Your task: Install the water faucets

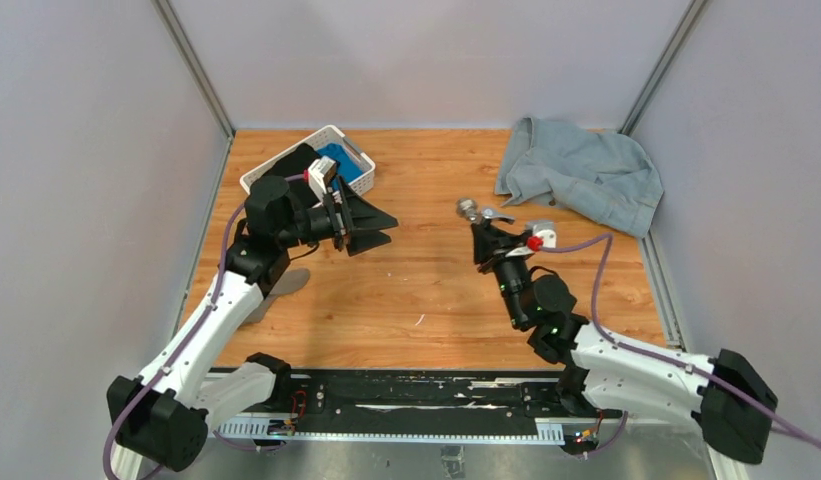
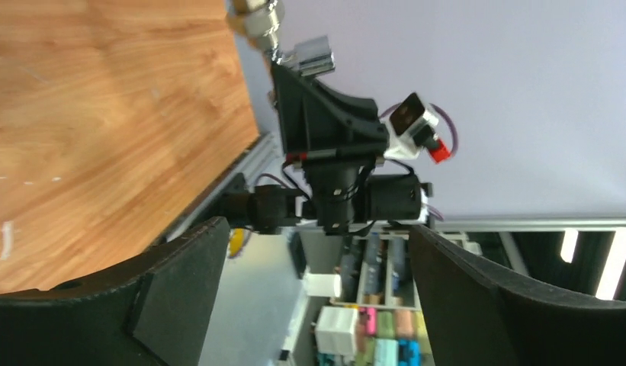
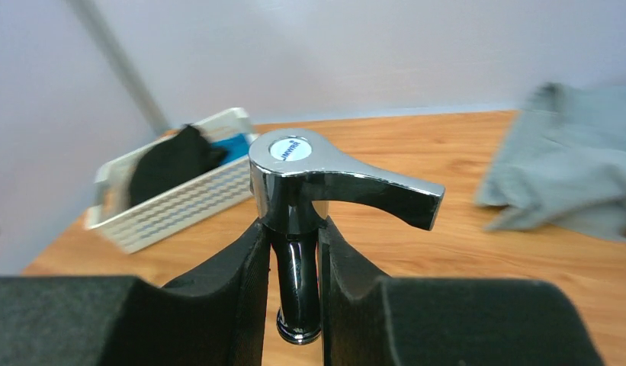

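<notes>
I am starting with the tabletop: it is lying below both claws, and neither claw is touching it. Well beyond the right claw, off to its right, a grey cloth is sitting crumpled in the corner. Close behind the left claw, a white basket is holding dark and blue items. I am judging that both are parked at the edges so the space between the arms is staying free for the work.

The left claw is hanging in the air with its jaws spread wide and nothing between them. It is pointing across at the right claw from well apart. I am reading that as the stance of a free hand, with its wrist camera catching the part only at the top edge of its view.

The right claw is pinching the faucet by its chrome stem, one jaw pressing on each side, so the part is standing out past the fingertips, clear above the tabletop. Gripping low on the stem is leaving the lever handle exposed just beyond the fingertips. The threaded fitting is showing at the end farthest from the claw. It is looking joined to the tap, though I am unable to tell how firmly.
</notes>
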`<state>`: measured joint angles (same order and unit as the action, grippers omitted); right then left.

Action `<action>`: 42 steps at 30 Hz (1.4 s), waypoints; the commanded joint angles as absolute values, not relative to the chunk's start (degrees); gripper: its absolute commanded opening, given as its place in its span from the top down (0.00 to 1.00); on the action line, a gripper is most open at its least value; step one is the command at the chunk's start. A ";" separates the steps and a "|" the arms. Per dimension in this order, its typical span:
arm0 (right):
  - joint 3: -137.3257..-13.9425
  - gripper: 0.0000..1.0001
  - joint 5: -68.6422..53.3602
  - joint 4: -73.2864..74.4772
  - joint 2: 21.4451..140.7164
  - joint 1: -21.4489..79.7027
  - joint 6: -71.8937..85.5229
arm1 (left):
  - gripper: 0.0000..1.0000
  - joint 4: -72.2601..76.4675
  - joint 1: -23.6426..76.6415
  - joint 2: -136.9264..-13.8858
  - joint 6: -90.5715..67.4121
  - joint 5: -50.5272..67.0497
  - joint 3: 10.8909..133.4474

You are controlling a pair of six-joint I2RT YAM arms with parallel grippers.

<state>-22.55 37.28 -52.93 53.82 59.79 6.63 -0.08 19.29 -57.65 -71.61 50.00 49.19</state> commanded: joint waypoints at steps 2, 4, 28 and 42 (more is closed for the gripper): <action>-18.39 1.00 27.05 -39.93 46.15 42.27 13.60 | 0.04 -18.45 19.07 -54.28 -56.49 41.12 54.24; -20.12 1.00 21.55 -31.96 45.74 36.20 13.67 | 0.01 -21.72 19.07 -52.58 -53.72 36.06 54.68; -55.44 1.00 9.86 20.76 76.31 12.98 15.97 | 0.00 -31.45 19.07 -47.36 -45.88 19.45 55.37; -65.51 0.75 7.62 27.02 89.86 10.75 13.69 | 0.00 -33.83 19.07 -47.70 -45.09 20.17 56.24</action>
<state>-60.99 8.71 24.91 89.19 12.01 14.94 -32.27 19.29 -47.68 -46.37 19.90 54.74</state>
